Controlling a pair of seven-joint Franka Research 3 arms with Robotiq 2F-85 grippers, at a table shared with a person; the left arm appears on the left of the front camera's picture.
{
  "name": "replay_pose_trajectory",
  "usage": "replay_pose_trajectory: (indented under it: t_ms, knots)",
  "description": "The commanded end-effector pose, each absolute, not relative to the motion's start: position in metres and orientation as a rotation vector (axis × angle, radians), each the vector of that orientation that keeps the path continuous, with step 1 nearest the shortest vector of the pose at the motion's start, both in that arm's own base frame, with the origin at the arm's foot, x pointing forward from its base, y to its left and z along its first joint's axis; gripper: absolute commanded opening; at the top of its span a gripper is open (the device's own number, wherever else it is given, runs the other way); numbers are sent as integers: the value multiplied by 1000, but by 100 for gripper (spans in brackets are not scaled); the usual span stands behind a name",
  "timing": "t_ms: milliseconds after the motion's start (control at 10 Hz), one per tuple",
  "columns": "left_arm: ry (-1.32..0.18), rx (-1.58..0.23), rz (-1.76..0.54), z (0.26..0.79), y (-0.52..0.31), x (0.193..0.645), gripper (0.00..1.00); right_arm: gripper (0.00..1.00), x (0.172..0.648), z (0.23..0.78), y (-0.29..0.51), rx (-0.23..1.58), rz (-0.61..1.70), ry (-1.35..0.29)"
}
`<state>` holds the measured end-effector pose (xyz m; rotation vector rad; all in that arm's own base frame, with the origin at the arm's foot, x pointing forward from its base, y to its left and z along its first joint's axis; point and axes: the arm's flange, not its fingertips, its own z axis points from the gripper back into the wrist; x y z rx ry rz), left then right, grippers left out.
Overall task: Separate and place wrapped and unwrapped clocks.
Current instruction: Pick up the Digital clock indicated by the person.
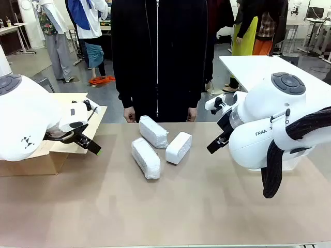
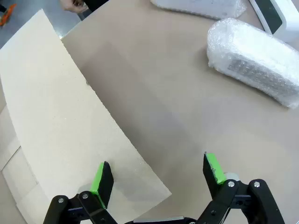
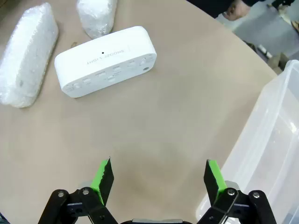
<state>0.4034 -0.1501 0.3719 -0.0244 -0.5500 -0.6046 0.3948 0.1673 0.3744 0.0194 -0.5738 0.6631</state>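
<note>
Wrapped: near wrapped clock (image 1: 146, 158) and far wrapped clock (image 1: 153, 132) lie clustered mid-way across the surface (image 1: 155, 217), unsorted.
Bare: bare clock (image 1: 178, 148) just beside both, probably reachable by either arm.
Left: left tool (image 2: 157, 167) spread, empty, over the cardboard box (image 2: 51, 116) flap.
Right: right tool (image 3: 159, 169) spread, empty, beside the clear tub (image 3: 275, 140).
Containers: flank the cluster, likely one per kind.

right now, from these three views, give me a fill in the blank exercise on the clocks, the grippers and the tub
1. The oblong bundles in crinkly white translucent wrap on the brown table number ___.
2. The bare white rounded rectangular clock with small buttons lies on the robot's ___ side of both bundles.
3. The left gripper and the right gripper are both empty and ___.
4. The clear plastic tub stands close to the ___ gripper.
Missing words: two; right; open; right.
</note>
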Motion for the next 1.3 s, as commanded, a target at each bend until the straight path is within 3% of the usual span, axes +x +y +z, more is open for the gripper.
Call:
replay_pose_trajectory:
  t_ms: [0,1200]
  knots:
    - [-550,-24,-605,372,-150,403,100,100,395,374,167,19,663,-574]
    - [-550,-24,-605,372,-150,403,100,100,395,374,167,19,664,-574]
